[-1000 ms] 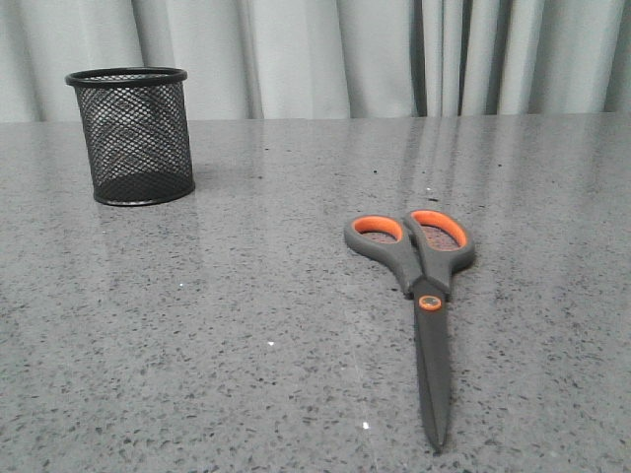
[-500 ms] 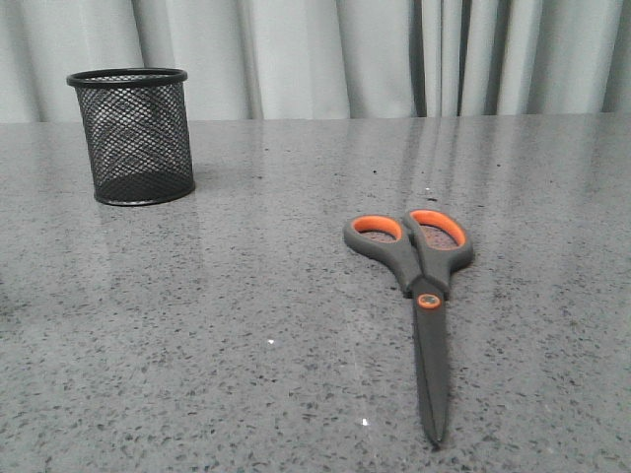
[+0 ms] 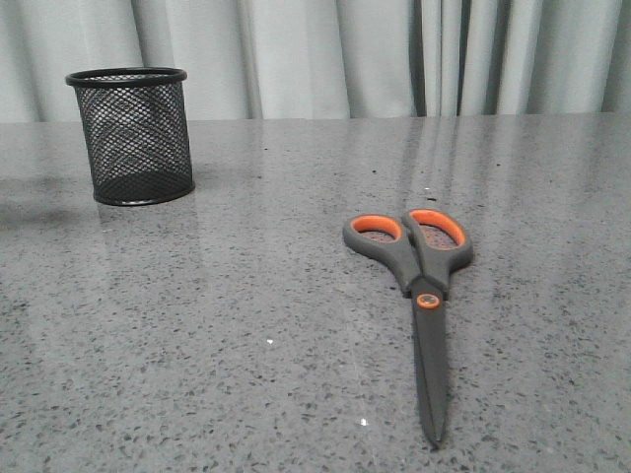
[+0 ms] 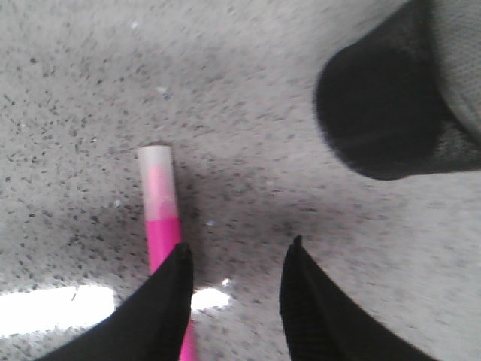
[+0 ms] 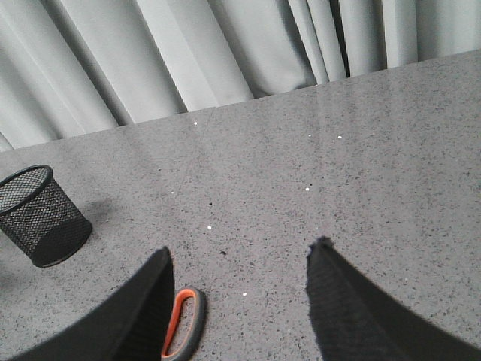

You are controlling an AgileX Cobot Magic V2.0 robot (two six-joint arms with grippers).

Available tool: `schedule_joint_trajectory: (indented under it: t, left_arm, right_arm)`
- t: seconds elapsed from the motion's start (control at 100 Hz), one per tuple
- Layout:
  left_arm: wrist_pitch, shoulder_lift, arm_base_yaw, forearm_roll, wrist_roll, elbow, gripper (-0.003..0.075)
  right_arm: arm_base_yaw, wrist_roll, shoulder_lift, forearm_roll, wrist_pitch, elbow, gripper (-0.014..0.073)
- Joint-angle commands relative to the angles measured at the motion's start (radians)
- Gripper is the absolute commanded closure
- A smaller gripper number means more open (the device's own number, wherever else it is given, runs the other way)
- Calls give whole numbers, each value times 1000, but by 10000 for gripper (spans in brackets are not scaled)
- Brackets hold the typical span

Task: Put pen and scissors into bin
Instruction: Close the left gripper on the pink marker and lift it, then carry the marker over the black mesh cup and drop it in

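Two items to bin: neither the pen nor the scissors is seen inside the bin yet.
Pen: it is laid flat on the grey speckled table, seen only in the left wrist view, with its pale cap end pointing away from the jaws and the bin's dark mesh wall near it.
Left gripper: its jaws are spread apart and nothing is held; the pink barrel is touched or overlapped by one finger rather than centred in the gap, so the jaws are judged to need a sideways shift before closing.
Scissors: they are laid flat and closed on the table, well apart from the bin, handles toward the curtain and blades toward the camera, a pose judged to leave the handle loops reachable from above.
Right gripper: it is held high over the table with jaws wide apart and empty, an orange-lined loop showing just beside one finger.
Bin: it is stood upright near the table's far left, mouth open upward for drops.
Hidden: both arms are absent from the front view, where the pen is not shown either; the pen's lower end is cut off by the finger, and the bin is blurred in the left wrist view.
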Motion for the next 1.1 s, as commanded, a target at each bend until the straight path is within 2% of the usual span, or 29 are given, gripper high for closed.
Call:
schedule_joint_trajectory:
  t: [0.0, 0.11, 0.74, 0.82, 0.91, 0.99, 1.09]
  left_arm:
    - [-1, 10, 3, 55, -49, -42, 468]
    - [6, 38, 3, 109, -60, -42, 479]
    - [-2, 187, 3, 77, -60, -42, 481]
    - [-5, 189, 3, 77, -49, -42, 542]
    - [-29, 173, 3, 51, 1, -46, 742]
    - [-110, 122, 3, -15, 42, -46, 739]
    - [-286, 24, -2, -110, 93, -46, 739]
  right_arm:
    - [1, -13, 12, 2, -56, -38, 234]
    - [1, -13, 12, 2, -54, -38, 234]
    - [1, -13, 12, 2, -61, -38, 234]
    - [1, -13, 12, 2, -54, -38, 234]
    - [1, -13, 12, 2, -54, -38, 234]
    - [1, -13, 12, 2, -54, -38, 234]
    - [1, -13, 12, 2, -54, -38, 234]
